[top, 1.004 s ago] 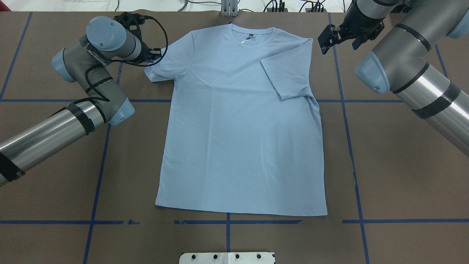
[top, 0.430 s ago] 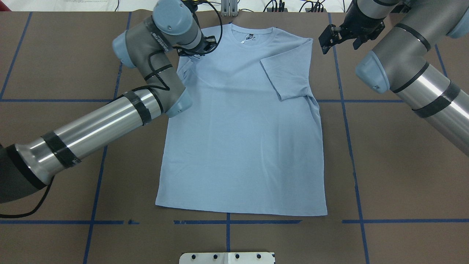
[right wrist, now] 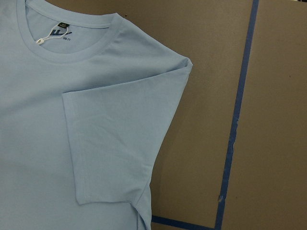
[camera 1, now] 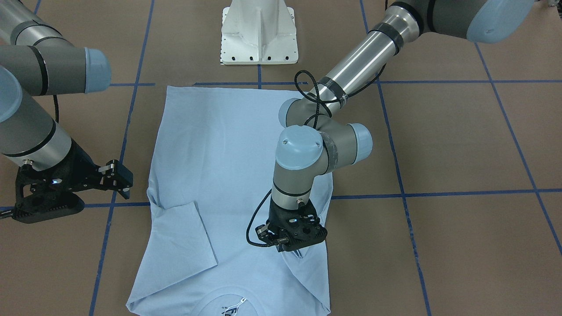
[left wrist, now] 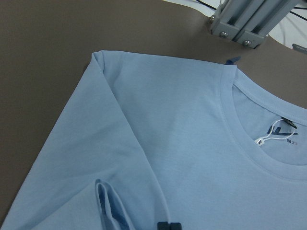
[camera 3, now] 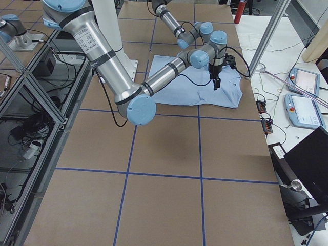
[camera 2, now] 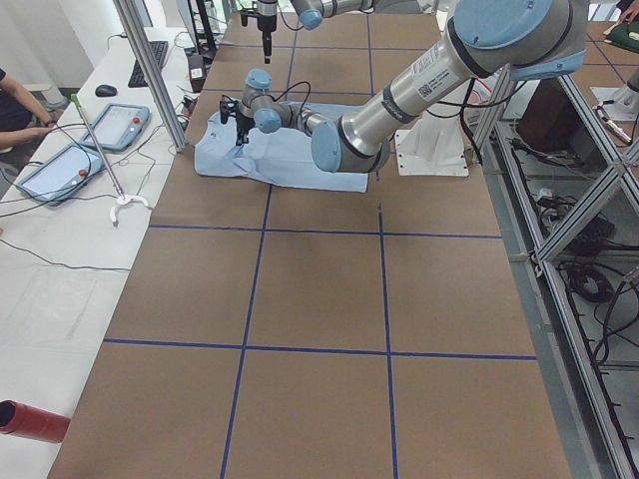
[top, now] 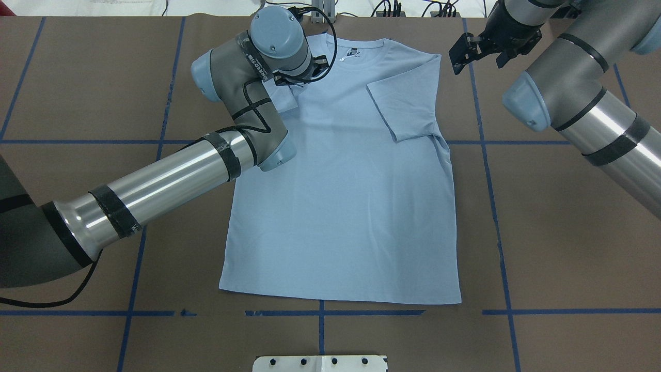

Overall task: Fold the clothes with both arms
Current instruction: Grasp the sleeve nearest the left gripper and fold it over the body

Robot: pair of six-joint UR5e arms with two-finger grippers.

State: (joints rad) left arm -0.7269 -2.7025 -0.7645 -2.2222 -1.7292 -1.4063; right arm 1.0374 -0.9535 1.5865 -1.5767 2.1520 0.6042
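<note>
The T-shirt (top: 341,206) lies flat on the bench (top: 542,232), one sleeve (top: 408,103) already folded in. The left hand (camera 1: 294,250) pinches the other sleeve (top: 283,99), carrying it inward; the right hand (top: 458,54) hovers wide off the T-shirt's edge. Body folds remain.

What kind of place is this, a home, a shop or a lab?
Most likely a robotics lab. A left arm and a right arm work at a T-shirt on a table gridded with blue tape, and control tablets lie on a side bench.
</note>
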